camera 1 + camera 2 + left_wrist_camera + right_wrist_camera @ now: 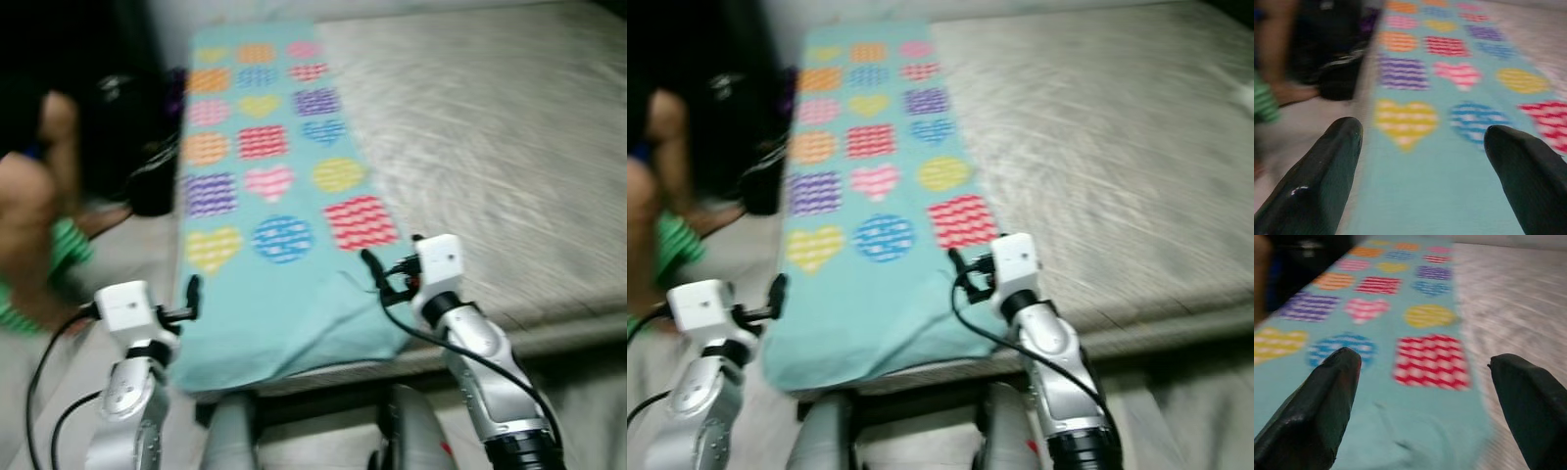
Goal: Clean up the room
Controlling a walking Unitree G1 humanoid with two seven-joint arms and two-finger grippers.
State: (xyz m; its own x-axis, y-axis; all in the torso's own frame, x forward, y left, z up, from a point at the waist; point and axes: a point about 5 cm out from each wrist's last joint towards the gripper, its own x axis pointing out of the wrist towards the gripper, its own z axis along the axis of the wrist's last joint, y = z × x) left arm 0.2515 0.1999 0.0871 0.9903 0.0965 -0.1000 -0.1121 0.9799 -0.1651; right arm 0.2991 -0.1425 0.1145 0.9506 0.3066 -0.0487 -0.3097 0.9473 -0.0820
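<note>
A turquoise towel (269,196) patterned with coloured hearts, circles and squares lies lengthwise along the left side of a grey bed (490,137). My left gripper (1420,147) hovers at its near left corner, fingers spread apart. My right gripper (1425,382) hovers over its near right edge, also spread and holding nothing. A blurred person (34,225) is at far left.

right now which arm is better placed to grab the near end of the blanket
Right, narrowly. The right gripper hovers open over the teal blanket, while the left gripper sits at its edge.
</note>
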